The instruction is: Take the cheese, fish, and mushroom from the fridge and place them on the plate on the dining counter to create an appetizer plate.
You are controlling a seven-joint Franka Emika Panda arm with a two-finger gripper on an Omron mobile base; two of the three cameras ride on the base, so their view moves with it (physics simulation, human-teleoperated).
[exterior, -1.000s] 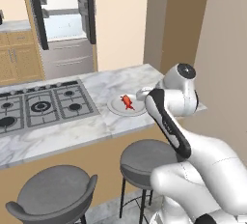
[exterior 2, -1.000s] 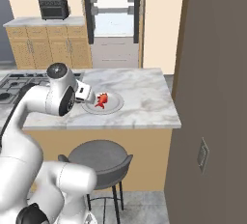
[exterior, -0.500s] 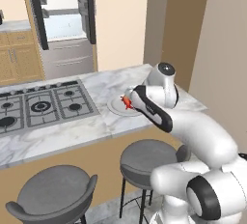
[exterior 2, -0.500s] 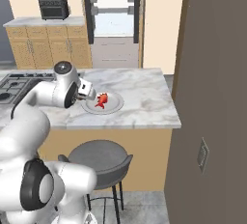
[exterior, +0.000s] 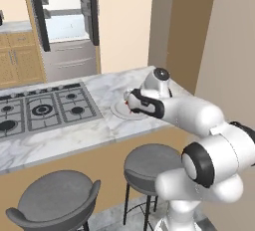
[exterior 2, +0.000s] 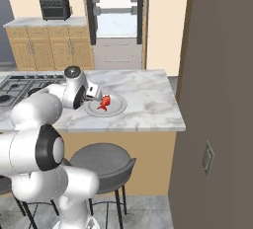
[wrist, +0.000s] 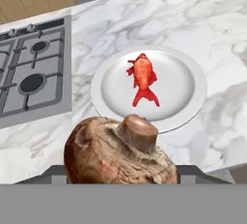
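The pincer (wrist: 120,182) is clenched around the brown mushroom (wrist: 118,153), just beside the plate (wrist: 183,85) on the marble desk (wrist: 212,25). The red fish (wrist: 143,78) lies on the plate's middle.

Even, bright, diffuse rendered light with no glare; the white-grey marble surface (wrist: 226,20) carries only faint shadows. Base views look soft, perhaps low resolution; edges stay undistorted.
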